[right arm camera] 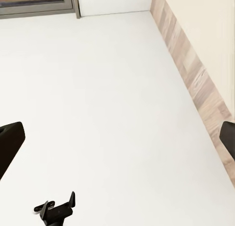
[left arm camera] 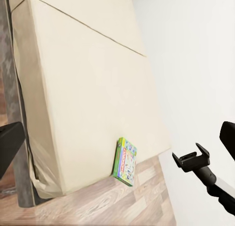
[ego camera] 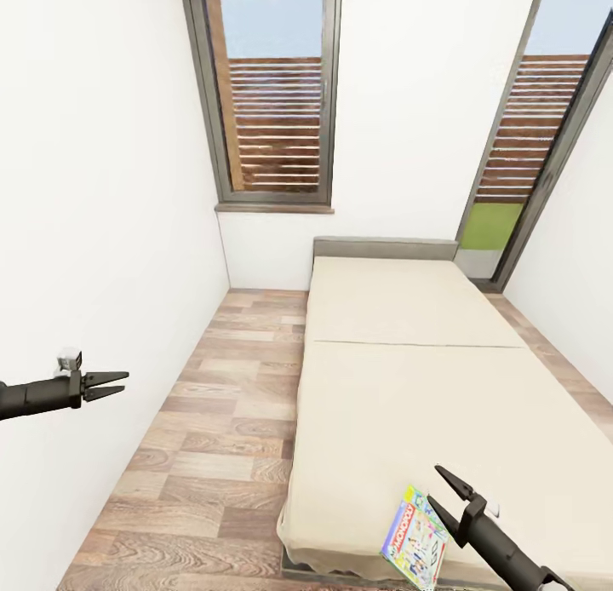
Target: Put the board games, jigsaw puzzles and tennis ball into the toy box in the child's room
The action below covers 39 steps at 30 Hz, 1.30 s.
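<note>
A green Monopoly board game (ego camera: pixel 415 537) lies flat at the near edge of the cream bed (ego camera: pixel 409 378), close to its front corner. My right gripper (ego camera: pixel 434 484) hovers open well above the bed, away from the box, touching nothing. In the left wrist view the same box (left arm camera: pixel 125 161) sits at the mattress edge, with the right gripper (left arm camera: pixel 192 160) off to its side. My left gripper (ego camera: pixel 123 383) is open and empty, held out over the floor near the white wall. The table, toy box, jigsaw puzzles and tennis ball are out of view.
A strip of wood-plank floor (ego camera: pixel 230 404) runs between the white left wall (ego camera: pixel 102 233) and the bed. A tall window (ego camera: pixel 272 97) is in the far wall and a glass door (ego camera: pixel 528 165) is at the far right. A grey headboard (ego camera: pixel 385 248) ends the bed.
</note>
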Available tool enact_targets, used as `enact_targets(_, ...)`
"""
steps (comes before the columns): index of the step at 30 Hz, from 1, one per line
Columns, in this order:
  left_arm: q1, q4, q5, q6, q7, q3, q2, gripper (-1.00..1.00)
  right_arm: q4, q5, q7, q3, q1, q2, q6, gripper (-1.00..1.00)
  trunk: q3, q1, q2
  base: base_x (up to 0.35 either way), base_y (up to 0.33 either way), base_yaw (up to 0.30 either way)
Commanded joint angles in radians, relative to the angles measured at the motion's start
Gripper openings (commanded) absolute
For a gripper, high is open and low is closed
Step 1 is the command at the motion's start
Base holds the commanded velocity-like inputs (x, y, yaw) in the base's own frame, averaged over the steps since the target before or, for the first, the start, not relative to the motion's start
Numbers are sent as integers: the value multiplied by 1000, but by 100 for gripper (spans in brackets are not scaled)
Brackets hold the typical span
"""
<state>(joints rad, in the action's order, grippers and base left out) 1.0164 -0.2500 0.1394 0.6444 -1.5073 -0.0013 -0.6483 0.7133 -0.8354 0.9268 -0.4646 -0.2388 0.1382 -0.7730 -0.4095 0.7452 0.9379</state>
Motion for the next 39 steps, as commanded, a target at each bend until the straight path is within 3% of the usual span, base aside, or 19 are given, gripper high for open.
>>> enact_targets(1, 1, 0, 0, 11, -4, 0, 0, 100, -1, -2, 1, -1, -1, 0, -5, 100, -4, 4, 8, -107, 0, 0)
enact_targets(14, 1, 0, 0, 13, -4, 0, -1, 100, -22, -1, -4, -2, -1, 1, -5, 100, -45, 54, 99, -31, 0, 0)
enact_targets(27, 1, 0, 0, 14, -4, 2, 0, 100, -163, 2, -20, -3, -6, 18, 5, 100, -86, 103, 190, -1, 0, 0)
enact_targets(39, 1, 0, 1, 14, -4, 0, -1, 100, -184, 2, -56, -3, -7, 65, -1, 100, -123, 149, 274, -58, 0, 0)
